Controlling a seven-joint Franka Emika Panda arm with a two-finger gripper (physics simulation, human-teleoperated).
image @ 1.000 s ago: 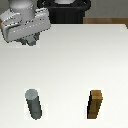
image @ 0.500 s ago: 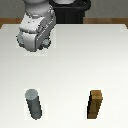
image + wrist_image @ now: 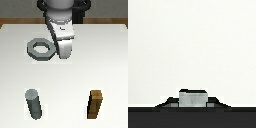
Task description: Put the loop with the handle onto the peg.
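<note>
The loop with the handle (image 3: pixel 40 48) is a flat grey faceted ring with a round hole, at the back of the white table (image 3: pixel 105 65). My gripper (image 3: pixel 60 51) is at its side on the exterior view's right, shut on its stub handle, which the hand hides there. In the wrist view the grey handle stub (image 3: pixel 193 97) sits between the dark fingers. The peg (image 3: pixel 34 104), a short upright grey cylinder, stands near the front, on the exterior view's left, well apart from the loop.
A brown rectangular wooden block (image 3: pixel 96 104) stands upright near the front on the exterior view's right, level with the peg. The robot's base and arm (image 3: pixel 61 17) rise at the back edge of the table.
The arm has swung from the back corner on the exterior view's left toward the middle and nearer the front. The loop now shows beside the hand.
</note>
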